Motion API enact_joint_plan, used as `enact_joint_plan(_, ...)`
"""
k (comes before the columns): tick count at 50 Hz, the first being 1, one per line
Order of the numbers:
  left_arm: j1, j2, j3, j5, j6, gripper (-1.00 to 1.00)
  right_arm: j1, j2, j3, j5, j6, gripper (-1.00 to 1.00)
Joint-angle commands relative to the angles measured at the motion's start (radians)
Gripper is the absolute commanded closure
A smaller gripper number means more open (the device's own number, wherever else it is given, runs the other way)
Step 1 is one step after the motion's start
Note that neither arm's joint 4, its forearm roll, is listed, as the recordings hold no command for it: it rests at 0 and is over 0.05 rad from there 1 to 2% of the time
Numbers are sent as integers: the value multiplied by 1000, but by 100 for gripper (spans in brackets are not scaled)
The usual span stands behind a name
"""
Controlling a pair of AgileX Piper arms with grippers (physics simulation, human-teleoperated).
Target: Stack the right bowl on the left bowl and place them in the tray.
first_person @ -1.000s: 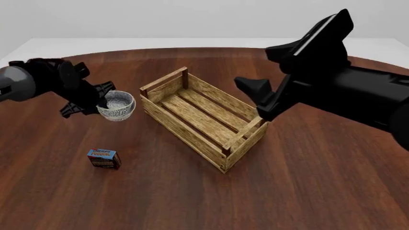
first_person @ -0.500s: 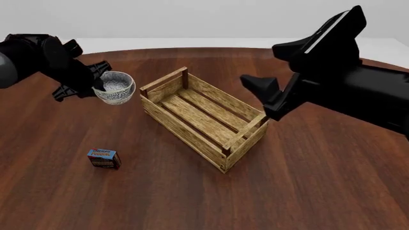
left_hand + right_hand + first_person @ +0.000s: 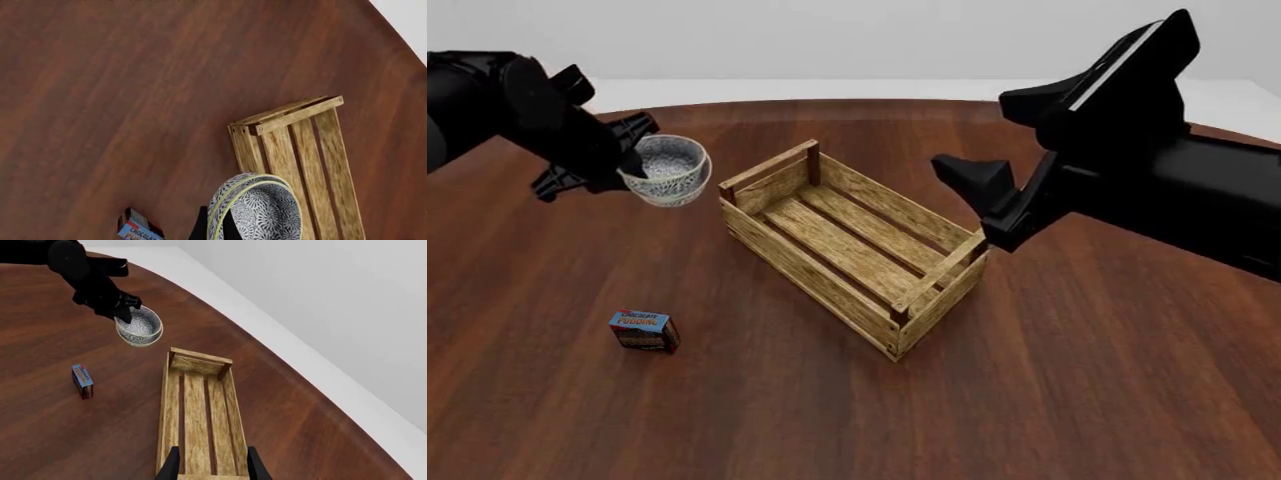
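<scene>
A pair of nested speckled bowls (image 3: 667, 170), white with a dense grey-blue pattern, is seen lifted clear of the table, up and to the left of the tray (image 3: 851, 243) in the front view. In the left wrist view two rims (image 3: 230, 200) are shown one inside the other, so the bowls are stacked. The stack is tilted, its opening turned partly sideways. The tray, a light-brown slatted wooden crate with raised end rails on corner posts, is set diagonally on the table, and nothing is held in it.
</scene>
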Motion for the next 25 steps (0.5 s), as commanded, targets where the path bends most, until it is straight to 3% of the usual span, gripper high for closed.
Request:
enact_joint_plan(1, -10, 31, 6, -39, 20, 100, 2, 5, -1, 0, 1, -100)
enact_joint_plan(17, -37, 140, -206, 73, 41, 100, -21, -36, -3, 23, -7, -100)
enact_joint_plan(25, -64, 234, -367, 144, 48, 100, -31, -58, -4, 34, -7, -100)
